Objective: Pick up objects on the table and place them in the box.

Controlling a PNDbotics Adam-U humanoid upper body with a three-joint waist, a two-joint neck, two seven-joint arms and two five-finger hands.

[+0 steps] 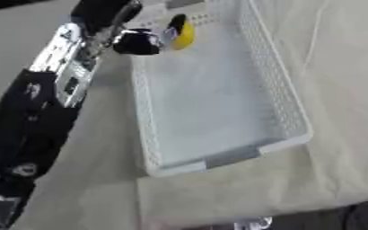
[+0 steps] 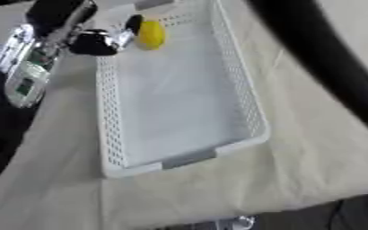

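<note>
Basket (image 1: 289,108): one; left hand (image 1: 140,41) pinches one yellow object (image 1: 184,33) over it. Dark arm (image 2: 328,58) only in right eye view.

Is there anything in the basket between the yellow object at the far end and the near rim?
No. In both eye views the floor of the white basket is bare from the yellow object, held by the left hand, down to the near rim.

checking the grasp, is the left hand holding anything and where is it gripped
The left hand holds a yellow object over the white basket, fingers on its near side.
</note>
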